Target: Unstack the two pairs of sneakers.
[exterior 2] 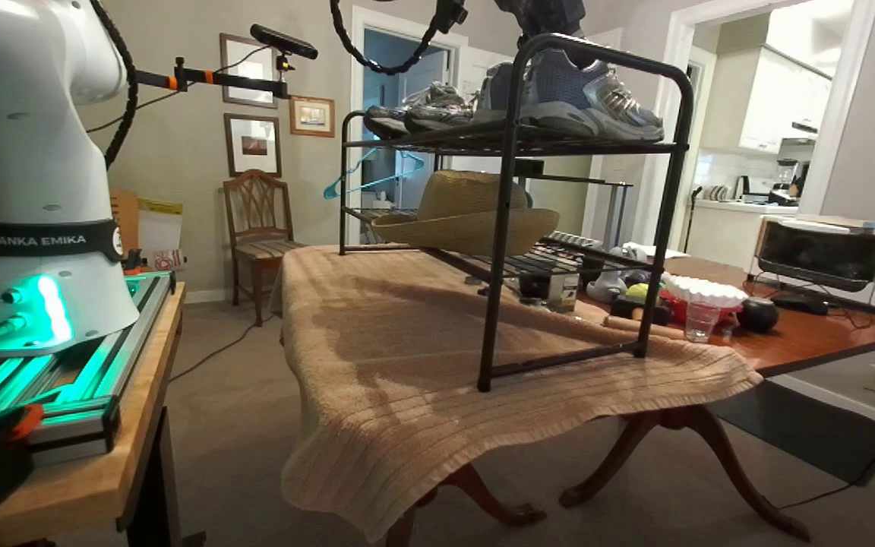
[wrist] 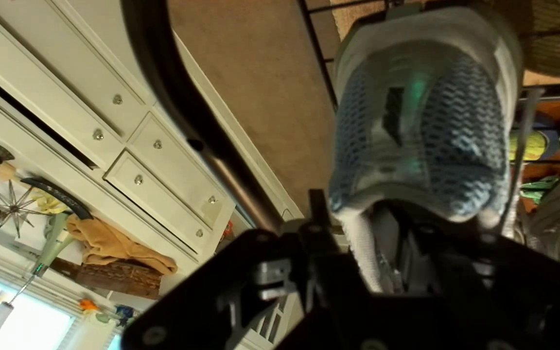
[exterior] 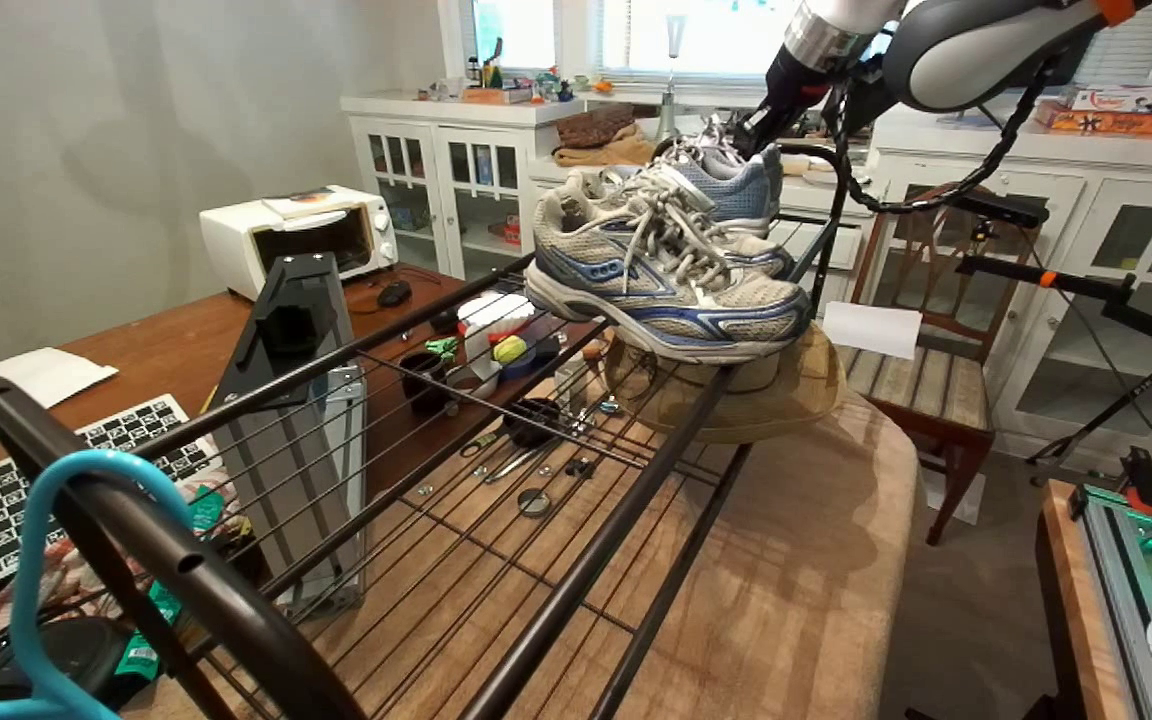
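In the wrist view the fingers of the black gripper (wrist: pixel 358 206) are seen moderately parted, one placed inside the mouth of a blue-grey mesh sneaker with a pale rim (wrist: pixel 418 126), the other set outside it, on the side of the dark curved end hoop (wrist: pixel 153 58). A side of the collar is left between them; no firm hold is shown, and whether either finger is touched by it cannot be told. The shoe is thus found directly beneath the fingers, its heel turned to the robot-side long edge of the top tier of the dark metal rack (exterior 2: pixel 493 304), its toe to the opposite long edge; this long axis is crossed by the closing line. On that collar wall the coming move is judged to turn: to be pinched for a lift, or cleared by a straight rise.

The straddled collar is given by the wrist view alone; in an exterior view the fingertips are hidden, but the grey sole (exterior 2: pixel 589 123) is shown on the tier. Next along, a second blue-grey mesh sneaker (exterior 2: pixel 494 91) is partly covered. Farther from the hoop, a paler grey-white mesh sneaker with blue trim (exterior: pixel 671 290) and its mate (exterior: pixel 758 252) are turned oppositely. On the lower tier a woven straw hat (exterior 2: pixel 468 201) is carried.
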`<state>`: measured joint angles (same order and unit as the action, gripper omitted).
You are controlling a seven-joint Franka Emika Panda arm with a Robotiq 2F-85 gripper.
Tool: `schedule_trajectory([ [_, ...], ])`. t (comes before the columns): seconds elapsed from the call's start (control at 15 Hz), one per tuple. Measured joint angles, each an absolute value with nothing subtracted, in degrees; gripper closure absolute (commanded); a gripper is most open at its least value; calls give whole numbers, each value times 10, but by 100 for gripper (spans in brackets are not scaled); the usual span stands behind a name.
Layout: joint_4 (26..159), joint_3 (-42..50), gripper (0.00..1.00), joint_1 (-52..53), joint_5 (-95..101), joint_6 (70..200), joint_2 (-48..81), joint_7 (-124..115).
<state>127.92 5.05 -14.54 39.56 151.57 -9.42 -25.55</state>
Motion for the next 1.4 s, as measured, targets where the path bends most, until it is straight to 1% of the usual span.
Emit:
schedule_trajectory([
  [0.33, 1274, 50, 0, -145, 396, 1516, -109, -271],
  [0.53, 1274, 47, 0, -145, 395, 1500, -127, -283],
  [0.73, 1273, 40, 0, -143, 380, 1453, -149, -285],
  [1.4, 1259, 15, 0, -121, 268, 1318, -217, -242],
])
